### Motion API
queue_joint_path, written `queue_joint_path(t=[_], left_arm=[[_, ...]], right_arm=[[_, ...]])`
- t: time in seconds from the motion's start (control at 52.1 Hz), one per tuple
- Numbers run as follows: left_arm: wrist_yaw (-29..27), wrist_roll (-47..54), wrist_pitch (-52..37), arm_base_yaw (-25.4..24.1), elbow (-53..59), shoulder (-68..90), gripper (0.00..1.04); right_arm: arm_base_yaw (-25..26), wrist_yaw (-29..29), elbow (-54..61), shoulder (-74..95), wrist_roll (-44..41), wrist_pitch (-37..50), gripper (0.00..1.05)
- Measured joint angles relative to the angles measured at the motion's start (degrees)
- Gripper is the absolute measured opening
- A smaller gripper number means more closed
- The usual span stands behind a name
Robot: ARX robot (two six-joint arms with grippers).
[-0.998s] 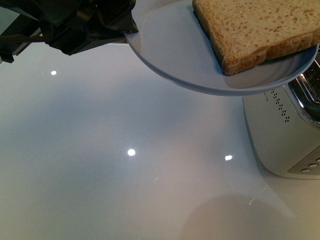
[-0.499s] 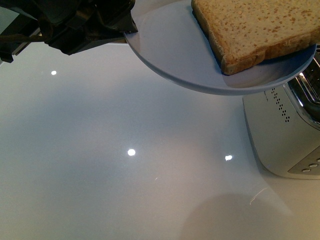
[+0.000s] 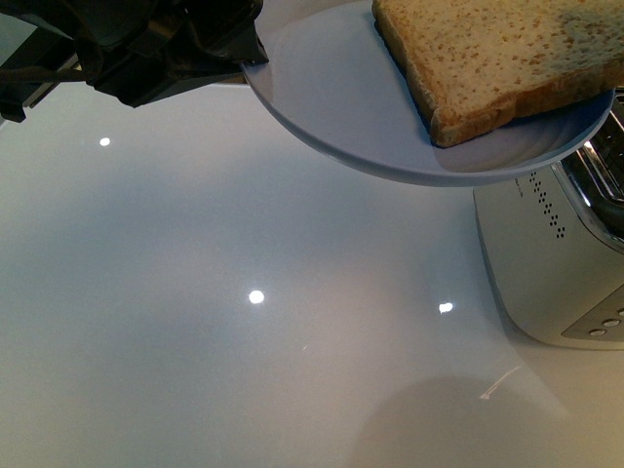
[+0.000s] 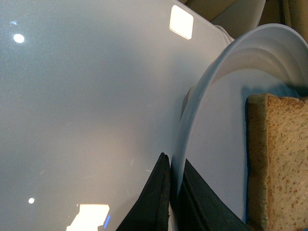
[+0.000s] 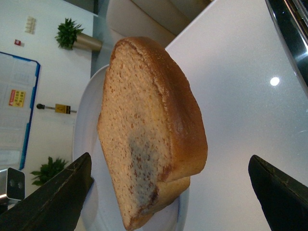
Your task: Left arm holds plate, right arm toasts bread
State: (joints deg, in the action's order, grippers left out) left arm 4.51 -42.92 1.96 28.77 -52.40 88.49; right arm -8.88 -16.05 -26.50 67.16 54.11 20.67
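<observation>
At 1 o'clock in the front view, the plate [image 3: 331, 107] is held raised above the glossy white table [image 3: 195, 292]. Its rim is gripped on the 9 o'clock side by the left gripper [image 3: 252, 60]. In the left wrist view, the two black fingers [image 4: 154, 202] are seen closed narrowly on the rim, one on each face. The bread [image 3: 487, 58] is lying flat on the plate, toward its 3 o'clock side. A silver toaster [image 3: 546, 263] is noted at 4 o'clock, on the table below the plate's edge. Rows of small holes and a few buttons are seen on it, but no lettering can be made out. In the right wrist view, the right gripper [image 5: 169, 161] is spread wide, with the dark fingers [image 5: 53, 197] on either side of the bread and apart from it. A greyish patch is seen on the crumb. On the wall behind, a yellow label [image 5: 18, 97] is visible, its writing too small to be read.
</observation>
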Motion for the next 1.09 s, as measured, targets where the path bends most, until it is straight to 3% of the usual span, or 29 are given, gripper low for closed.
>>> queue_joint_path(t=[0.384, 0.634, 0.902, 1.094], left_arm=[[0.0, 0.0, 0.0, 0.0, 0.0, 0.0, 0.03], [0.0, 0.0, 0.0, 0.0, 0.0, 0.0, 0.03], [0.0, 0.0, 0.0, 0.0, 0.0, 0.0, 0.03], [0.0, 0.0, 0.0, 0.0, 0.0, 0.0, 0.03]], right_arm=[[-0.5, 0.0, -0.2, 2.3, 0.2, 2.2, 0.95], [-0.5, 0.9, -0.2, 2.6, 0.2, 2.1, 0.56], [-0.6, 0.9, -0.3, 2.8, 0.2, 2.1, 0.03], [-0.3, 1.2, -0.9, -0.3, -1.7, 0.2, 0.03]])
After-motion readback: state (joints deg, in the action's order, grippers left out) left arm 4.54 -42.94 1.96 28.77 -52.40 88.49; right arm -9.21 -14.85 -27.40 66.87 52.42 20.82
